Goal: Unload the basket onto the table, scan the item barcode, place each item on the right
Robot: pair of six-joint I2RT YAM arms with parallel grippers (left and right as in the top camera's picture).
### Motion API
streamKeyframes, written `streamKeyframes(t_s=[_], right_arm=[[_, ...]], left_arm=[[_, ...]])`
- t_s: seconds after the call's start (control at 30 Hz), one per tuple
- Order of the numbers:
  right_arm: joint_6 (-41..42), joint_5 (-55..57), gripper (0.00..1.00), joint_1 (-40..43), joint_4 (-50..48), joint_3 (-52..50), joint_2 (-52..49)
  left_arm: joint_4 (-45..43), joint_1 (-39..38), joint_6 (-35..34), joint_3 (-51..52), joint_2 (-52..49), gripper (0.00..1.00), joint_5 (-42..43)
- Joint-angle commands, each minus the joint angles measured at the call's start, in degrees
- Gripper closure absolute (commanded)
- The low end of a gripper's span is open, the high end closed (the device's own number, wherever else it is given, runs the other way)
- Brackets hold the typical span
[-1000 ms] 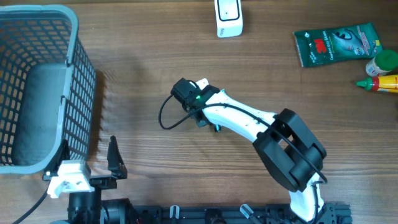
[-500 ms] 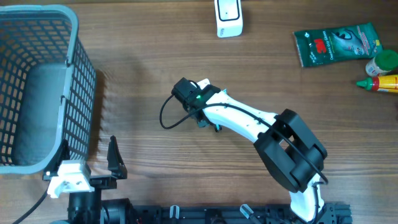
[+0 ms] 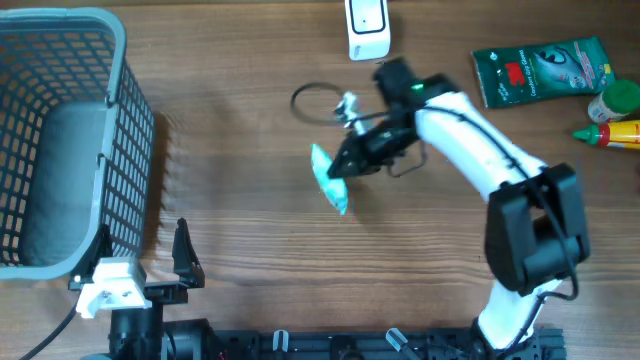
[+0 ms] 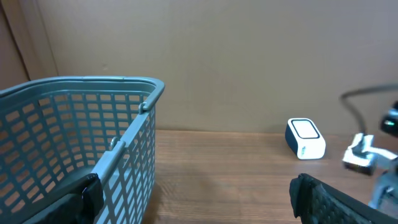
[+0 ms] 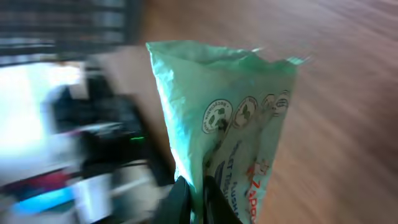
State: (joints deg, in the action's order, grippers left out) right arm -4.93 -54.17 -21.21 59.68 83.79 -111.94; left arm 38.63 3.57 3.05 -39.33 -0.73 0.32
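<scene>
- The right end effector (image 3: 348, 163) is pinched shut on one end of a pale green packet (image 3: 329, 180).
- In the right wrist view, the two dark fingers (image 5: 181, 200) sit close together at the bottom edge of the packet (image 5: 229, 140). The packet sticks out away from the camera.
- The packet has small round pictures and some red letters on it. This view is blurry, so the words cannot be read.
- From above, the packet is over the middle of the wooden table (image 3: 240, 200). It is near the white scanner (image 3: 367, 26), a little nearer the front edge and to the left.
- The left end effector (image 3: 142, 262) is wide open and holds nothing. It is at the front edge of the table, just beside a corner of the grey basket (image 3: 128, 75).
- A dark green pouch (image 3: 540, 68), a bottle with a green cap (image 3: 616, 100) and a yellow bottle (image 3: 612, 133) lie at the far right of the table, well apart from the packet.
</scene>
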Motion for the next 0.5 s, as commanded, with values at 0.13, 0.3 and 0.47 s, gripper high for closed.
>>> streamKeyframes(t_s=[0.13,0.3,0.47], right_arm=[[-28.68,-23.50,0.96,3.39,0.92,-6.49,1.25],[-55.56,-37.88,0.96,3.06,1.05,-9.73,1.25],[-59.67,-38.88,0.96,1.20,0.31,-9.92,1.25]], left_arm=[[-0.15,0.46,-0.55,0.13,0.46,0.00,-0.13],[-0.15,0.46,-0.55,0.13,0.46,0.00,-0.13],[-0.15,0.46,-0.55,0.13,0.46,0.00,-0.13]])
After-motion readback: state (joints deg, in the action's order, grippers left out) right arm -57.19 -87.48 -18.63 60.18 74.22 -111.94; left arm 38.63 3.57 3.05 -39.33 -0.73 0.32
